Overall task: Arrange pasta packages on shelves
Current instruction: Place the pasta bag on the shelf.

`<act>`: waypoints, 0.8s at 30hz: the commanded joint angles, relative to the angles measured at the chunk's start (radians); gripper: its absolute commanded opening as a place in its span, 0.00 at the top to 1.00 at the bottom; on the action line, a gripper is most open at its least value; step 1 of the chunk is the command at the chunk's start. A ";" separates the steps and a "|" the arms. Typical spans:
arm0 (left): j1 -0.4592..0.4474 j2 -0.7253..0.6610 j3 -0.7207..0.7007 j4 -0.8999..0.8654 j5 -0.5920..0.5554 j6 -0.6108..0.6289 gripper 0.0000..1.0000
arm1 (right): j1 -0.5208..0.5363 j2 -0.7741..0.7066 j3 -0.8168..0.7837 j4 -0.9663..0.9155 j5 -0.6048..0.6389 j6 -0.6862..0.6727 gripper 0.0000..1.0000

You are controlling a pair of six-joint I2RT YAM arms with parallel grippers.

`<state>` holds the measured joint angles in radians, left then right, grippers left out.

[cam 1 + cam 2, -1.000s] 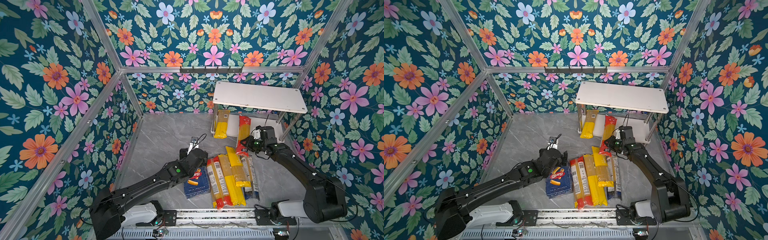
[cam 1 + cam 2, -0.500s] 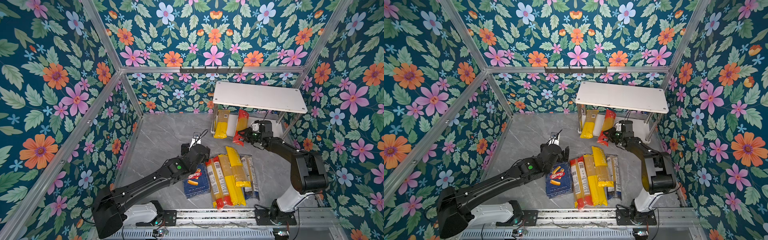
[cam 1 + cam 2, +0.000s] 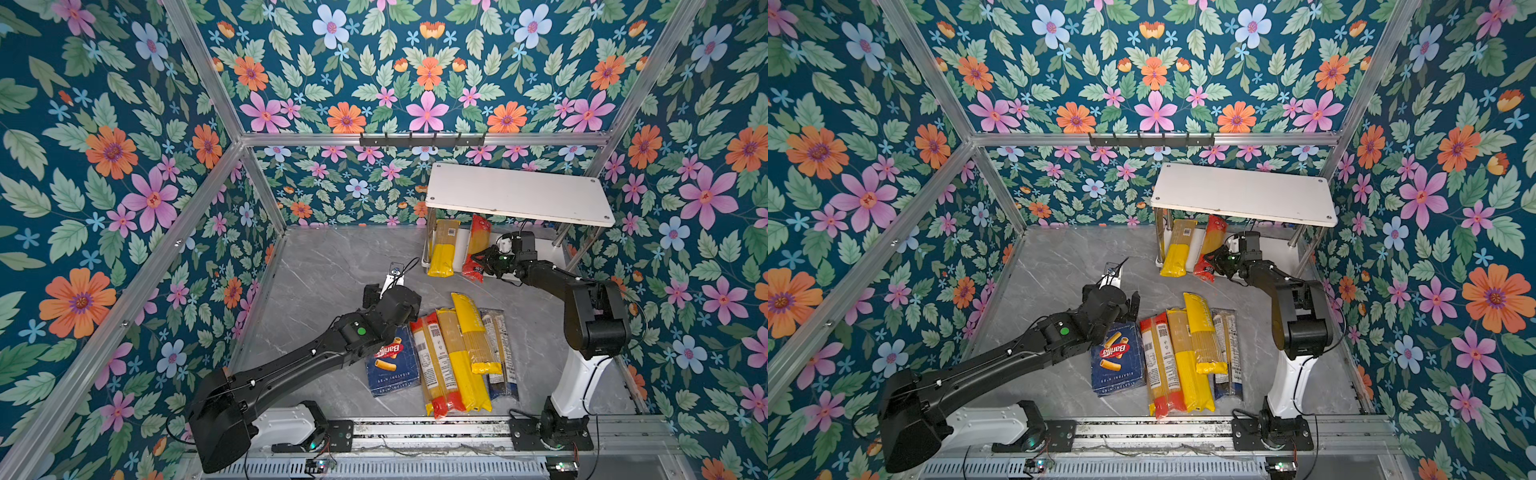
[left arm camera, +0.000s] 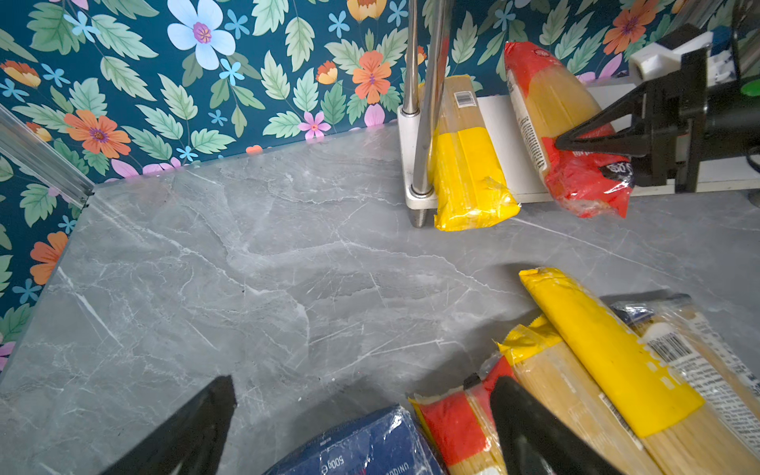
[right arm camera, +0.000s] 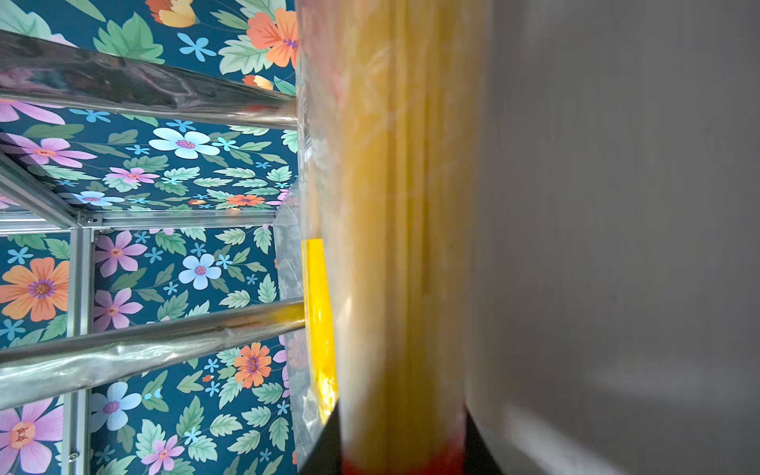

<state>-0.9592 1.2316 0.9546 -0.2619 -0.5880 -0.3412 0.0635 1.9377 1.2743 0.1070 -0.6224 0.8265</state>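
Red plastic sits between your right gripper's (image 4: pixel 560 144) jaws: they are clamped on the red bag (image 3: pixel 477 243) of spaghetti, near its red end. Ahead of those jaws the bag runs in under the top board (image 3: pixel 519 193) of the shelves (image 3: pixel 1241 195) and lies tilted on the lower board (image 4: pixel 503 131). The red end, back toward the wrist, hangs out past that board's front edge, over the grey floor (image 4: pixel 288 267). In the right wrist view the spaghetti runs straight out from between the black fingers (image 5: pixel 323 452).

Just beside the clamped bag, and apart from it, the shelved yellow bag (image 3: pixel 442 257) lies on the same board. It is hard against a chrome post (image 4: pixel 427 103), and its yellow end also sticks out over the front edge.

Your left gripper (image 4: pixel 364 382) hangs high over the floor with its jaws wide apart and empty. Below the gap between them lies the end of the blue pack (image 3: pixel 1117 361), flat on the floor. One finger (image 4: pixel 534 432) crosses over the end of a red-and-clear bag (image 3: pixel 434 365), the nearest of the heap on that side of the jaws. Beyond it come a long yellow bag (image 3: pixel 459 374), a second yellow bag (image 3: pixel 473 332) lying on top, and a clear bag with dark ends (image 3: pixel 500 353). They lie side by side and overlapping, well apart from the shelves.
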 commanded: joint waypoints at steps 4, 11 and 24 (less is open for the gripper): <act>0.005 0.000 -0.001 0.021 -0.011 0.012 0.00 | 0.001 0.011 0.015 0.086 -0.062 -0.018 0.37; 0.007 -0.006 -0.007 0.020 -0.006 0.008 0.00 | 0.001 -0.024 -0.034 0.074 -0.052 -0.013 0.14; 0.010 -0.076 -0.088 0.050 0.007 -0.025 0.00 | 0.001 -0.257 -0.246 -0.067 0.004 -0.100 0.14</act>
<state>-0.9508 1.1641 0.8734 -0.2440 -0.5835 -0.3496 0.0635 1.7256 1.0554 0.0868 -0.6365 0.7708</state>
